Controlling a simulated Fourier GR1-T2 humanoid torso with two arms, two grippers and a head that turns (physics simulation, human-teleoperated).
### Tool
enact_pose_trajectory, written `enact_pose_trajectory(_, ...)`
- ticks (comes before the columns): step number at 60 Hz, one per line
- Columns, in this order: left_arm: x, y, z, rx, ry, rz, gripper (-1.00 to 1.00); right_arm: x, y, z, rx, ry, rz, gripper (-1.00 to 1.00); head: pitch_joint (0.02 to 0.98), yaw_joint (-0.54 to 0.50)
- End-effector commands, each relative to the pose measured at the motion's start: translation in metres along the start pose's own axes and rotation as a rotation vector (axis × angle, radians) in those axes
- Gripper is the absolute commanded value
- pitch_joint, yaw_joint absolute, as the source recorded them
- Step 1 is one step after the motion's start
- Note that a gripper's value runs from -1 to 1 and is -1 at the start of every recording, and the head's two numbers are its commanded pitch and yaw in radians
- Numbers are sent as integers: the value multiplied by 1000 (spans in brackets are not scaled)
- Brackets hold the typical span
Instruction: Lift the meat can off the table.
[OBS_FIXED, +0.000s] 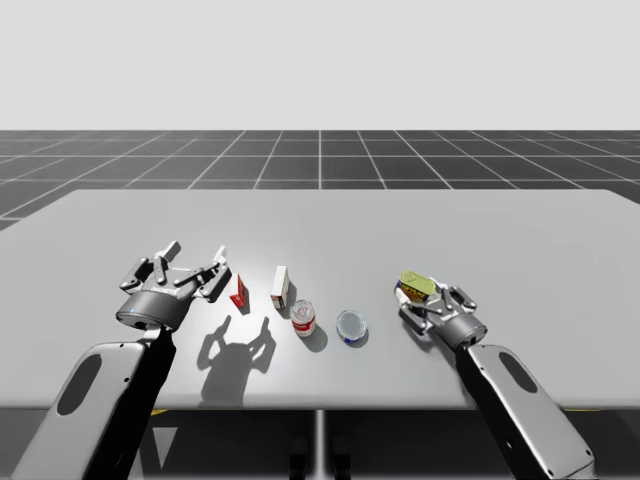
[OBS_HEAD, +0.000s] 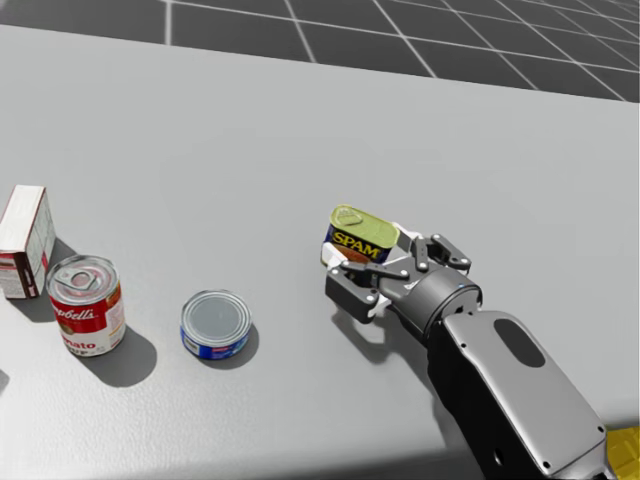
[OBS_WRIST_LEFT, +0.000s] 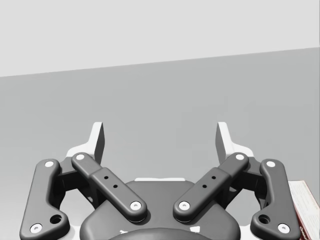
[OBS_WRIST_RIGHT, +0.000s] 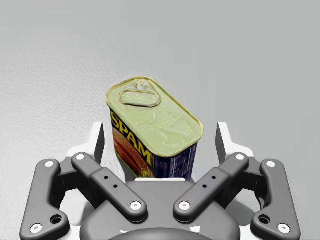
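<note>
The meat can (OBS_WRIST_RIGHT: 155, 130) is a blue, rounded-rectangular tin with a yellowish pull-tab lid. It stands on the grey table (OBS_FIXED: 500, 230) at the right (OBS_FIXED: 415, 284) (OBS_HEAD: 360, 240). My right gripper (OBS_WRIST_RIGHT: 160, 135) is open around it, with one finger on each side and a small gap to each (OBS_FIXED: 422, 302) (OBS_HEAD: 368, 252). My left gripper (OBS_WRIST_LEFT: 160, 135) is open with nothing between its fingers, and it hovers over the table's left part (OBS_FIXED: 195, 262).
A red-and-white soup can (OBS_FIXED: 303, 318) (OBS_HEAD: 86, 305) and a flat blue can (OBS_FIXED: 351, 325) (OBS_HEAD: 214, 324) stand in the middle front. Behind them stands a white-and-red box (OBS_FIXED: 281, 286) (OBS_HEAD: 25, 242). A red box (OBS_FIXED: 239, 290) (OBS_WRIST_LEFT: 305, 205) sits beside my left gripper.
</note>
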Motion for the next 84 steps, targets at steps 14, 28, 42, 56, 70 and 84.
enact_pose_trajectory(14, 0, 0, 0, -1, 0, 2, -1000, -5, 4, -7, 45, -5, 22, 1000, 789, -319)
enact_pose_trajectory(28, 0, -1, 0, -4, 1, 2, -1000, -7, 3, -3, 56, 3, 14, 1000, 710, -353)
enact_pose_trajectory(42, -1, -1, 0, -6, 4, 1, -1000, -9, 2, -2, 57, -5, 17, 1000, 545, -378)
enact_pose_trajectory(56, -1, -2, 0, -6, 5, 1, -1000, -10, 3, -2, 59, -15, 24, 1000, 425, -388)
enact_pose_trajectory(70, -2, -2, 1, -5, 4, 5, -1000, 19, 3, 7, 36, -105, 16, 1000, 410, -390)
enact_pose_trajectory(84, -2, -3, 1, -2, 4, 2, -1000, 86, 7, 26, 7, -250, 19, 1000, 410, -392)
